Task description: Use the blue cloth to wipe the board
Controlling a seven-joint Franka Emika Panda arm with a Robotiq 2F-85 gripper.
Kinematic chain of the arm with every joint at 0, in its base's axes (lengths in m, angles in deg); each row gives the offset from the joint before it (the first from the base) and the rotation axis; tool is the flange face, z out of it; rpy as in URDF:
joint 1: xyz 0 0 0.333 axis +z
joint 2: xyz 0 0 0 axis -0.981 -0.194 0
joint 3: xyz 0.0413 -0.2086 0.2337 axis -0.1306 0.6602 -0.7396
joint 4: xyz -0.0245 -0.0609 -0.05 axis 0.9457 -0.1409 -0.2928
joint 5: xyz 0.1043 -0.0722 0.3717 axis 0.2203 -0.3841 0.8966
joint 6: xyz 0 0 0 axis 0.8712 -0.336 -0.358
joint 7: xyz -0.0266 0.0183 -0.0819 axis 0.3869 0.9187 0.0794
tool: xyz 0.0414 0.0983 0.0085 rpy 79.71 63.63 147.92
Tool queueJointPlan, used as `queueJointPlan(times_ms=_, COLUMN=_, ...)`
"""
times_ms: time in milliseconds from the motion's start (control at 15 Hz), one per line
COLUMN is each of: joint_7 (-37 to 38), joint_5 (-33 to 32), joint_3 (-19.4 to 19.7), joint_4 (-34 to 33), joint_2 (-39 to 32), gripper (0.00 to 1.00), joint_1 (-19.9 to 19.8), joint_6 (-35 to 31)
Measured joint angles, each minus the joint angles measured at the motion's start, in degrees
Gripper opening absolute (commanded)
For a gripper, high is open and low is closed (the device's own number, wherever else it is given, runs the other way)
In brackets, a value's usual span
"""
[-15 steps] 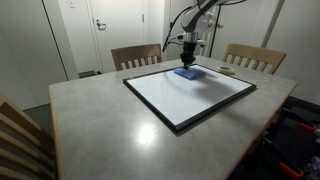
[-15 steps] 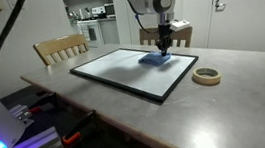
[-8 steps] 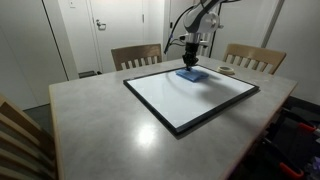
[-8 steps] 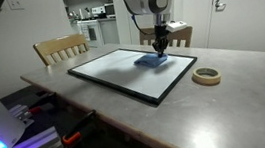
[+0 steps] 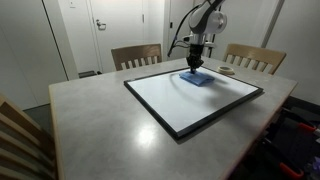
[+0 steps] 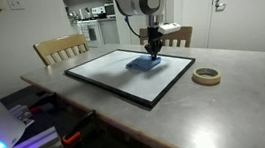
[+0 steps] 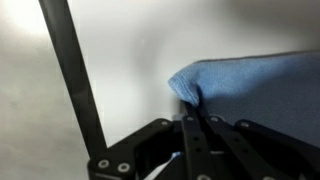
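Now: fingers (image 7: 190,140) of gripper (image 7: 197,112) pinched shut on edge fold of blue cloth (image 7: 255,90). Cloth lies on board (image 5: 180,105), near frame. I judge cloth soft, light, limp; bunches easily. Best hold: at fold, pressing down.

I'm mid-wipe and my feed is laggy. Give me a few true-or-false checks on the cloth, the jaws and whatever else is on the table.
1. The blue cloth lies on the board. True.
2. The jaws stand wide open above the cloth. False: they are shut, pinching the cloth's edge, as the wrist view shows.
3. The roll of tape lies on the board. False: it lies on the grey table, outside the board's black frame.
4. The cloth covers only a small patch of the board. True.
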Motion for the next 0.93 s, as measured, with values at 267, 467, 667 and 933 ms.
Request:
queueJointPlan(times_ms=267, joint_7=1.36, joint_5=0.07, joint_3=-0.30, joint_4=6.63, joint_2=3.36, gripper=0.01, joint_1=0.00, joint_6=-4.03)
queueJointPlan(times_ms=467, joint_7=1.99, joint_5=0.16, joint_3=-0.38, joint_4=11.32, joint_2=5.82, gripper=0.01, joint_1=-0.04, joint_6=-6.73)
queueJointPlan(times_ms=667, joint_7=2.22, joint_5=0.18, joint_3=-0.39, joint_4=15.85, joint_2=8.13, gripper=0.01, joint_1=-0.10, joint_6=-9.33)
queueJointPlan(times_ms=933, joint_7=2.28, joint_5=0.18, joint_3=-0.34, joint_4=20.02, joint_2=10.48, gripper=0.01, joint_1=-0.59, joint_6=-10.46)
